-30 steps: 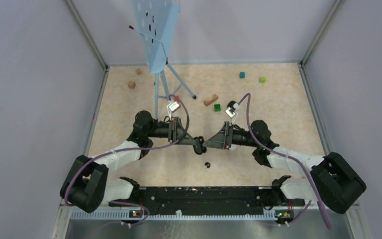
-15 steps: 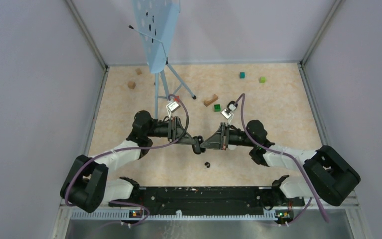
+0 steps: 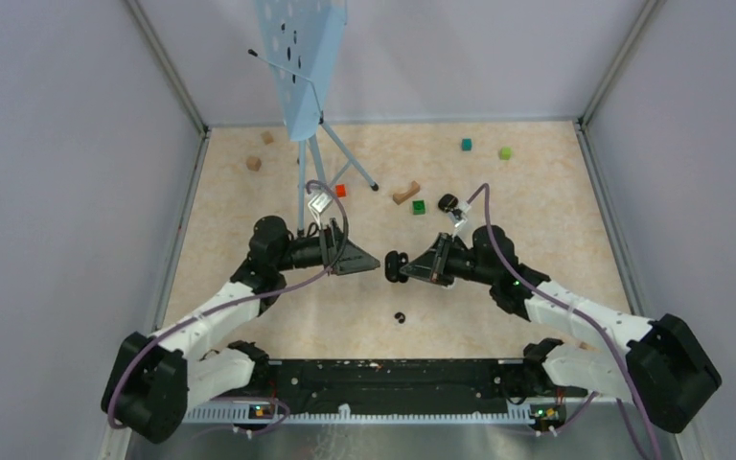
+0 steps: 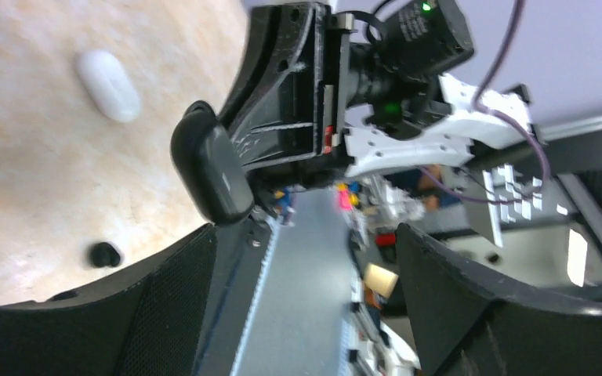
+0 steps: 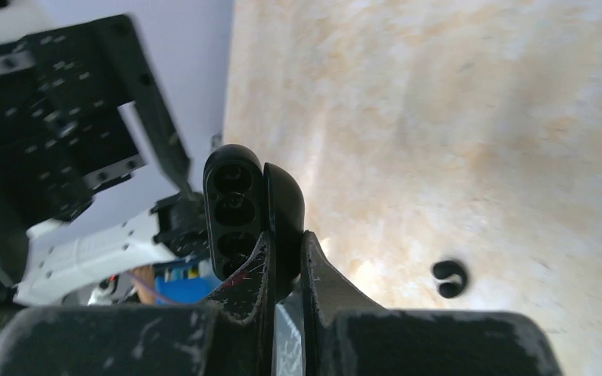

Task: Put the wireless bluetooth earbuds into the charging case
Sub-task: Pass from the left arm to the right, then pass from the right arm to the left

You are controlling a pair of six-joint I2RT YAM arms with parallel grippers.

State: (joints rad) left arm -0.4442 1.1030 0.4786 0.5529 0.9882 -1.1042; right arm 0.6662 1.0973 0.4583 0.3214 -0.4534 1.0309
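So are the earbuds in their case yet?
Not yet. Done: the right gripper has the black charging case clamped with its lid open, and its hollows look empty. In hand: just that case; the left gripper is open and holds nothing. Left: the black earbuds lie on the table, so they need picking up and pushing into the hollows.

Both arms reached in well above the table toward the middle, tips facing off, left gripper (image 3: 374, 261) gaping open, right gripper (image 3: 405, 268) pinched tight on the case (image 5: 239, 211).
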